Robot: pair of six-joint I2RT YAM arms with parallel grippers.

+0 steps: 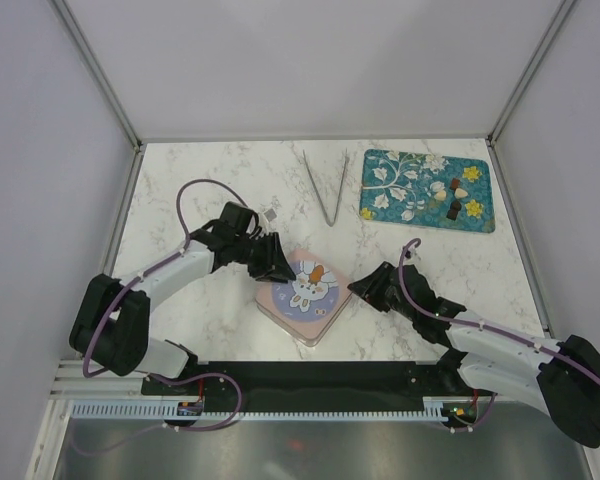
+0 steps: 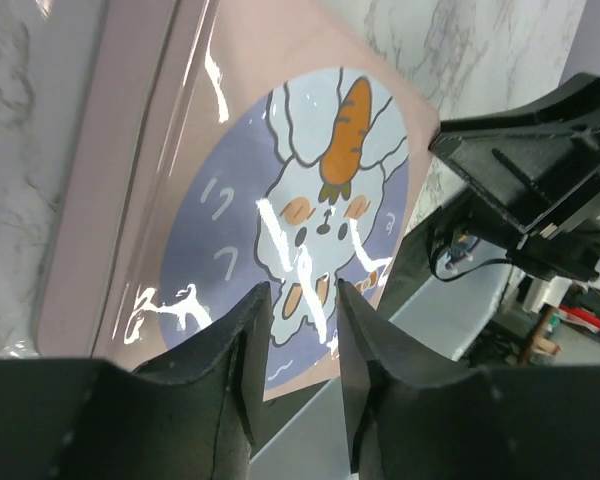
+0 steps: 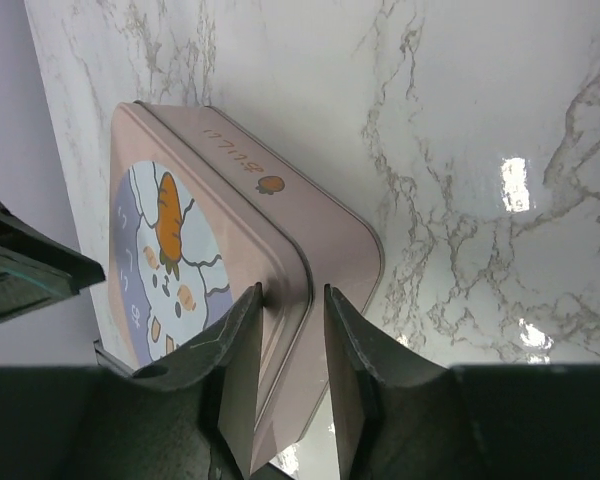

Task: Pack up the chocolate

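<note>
The chocolate (image 1: 453, 196), several small brown and cream pieces, lies on a teal flowered mat (image 1: 400, 172) at the back right, far from both grippers. A pink tin with a rabbit-and-carrot lid (image 1: 305, 295) sits closed in the middle near the front edge. My left gripper (image 1: 270, 262) hovers over the tin's lid (image 2: 180, 150); in the left wrist view (image 2: 302, 290) its jaws stand apart with nothing between them. My right gripper (image 1: 358, 290) is just at the tin's rounded right corner (image 3: 280, 210), its fingers open and not yet around the edge.
Metal tongs (image 1: 327, 190) lie spread in a V at the back centre, left of the mat. A small white tag (image 1: 270, 214) lies beside the left arm. White walls close the marble table (image 1: 210, 180) on three sides.
</note>
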